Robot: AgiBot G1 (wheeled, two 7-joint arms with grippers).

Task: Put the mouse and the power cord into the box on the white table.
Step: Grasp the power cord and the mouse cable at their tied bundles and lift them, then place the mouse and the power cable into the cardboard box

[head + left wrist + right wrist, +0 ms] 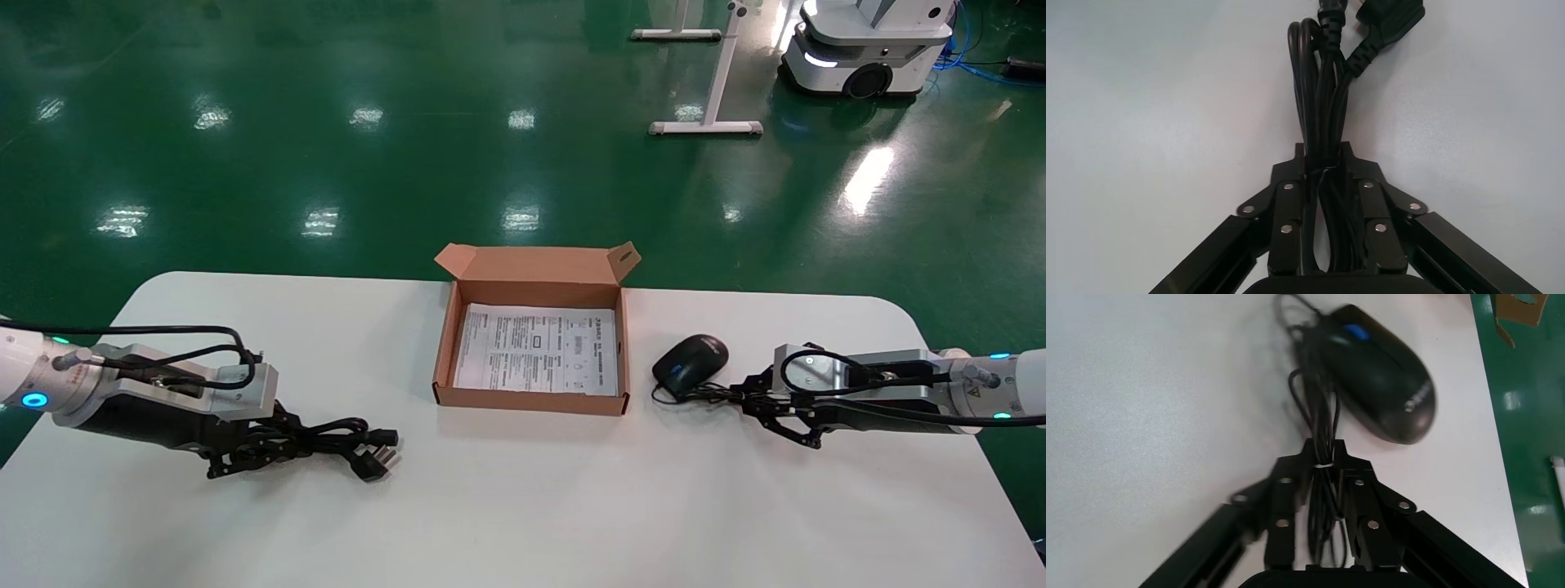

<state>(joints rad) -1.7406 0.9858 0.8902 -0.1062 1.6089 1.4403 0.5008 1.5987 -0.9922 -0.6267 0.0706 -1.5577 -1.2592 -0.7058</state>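
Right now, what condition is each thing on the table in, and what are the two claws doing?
box: open, flap up, only a printed sheet inside.
mouse: on the white table, outside the box, wheel blue.
power cord: bundled on the table, outside the box.
left gripper: shut on the power cord.
right gripper: shut on the mouse's thin cable.

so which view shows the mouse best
The right wrist view: the mouse is close, logo and blue wheel visible, its cable in the right gripper. The head view shows it small; the left wrist view misses it.
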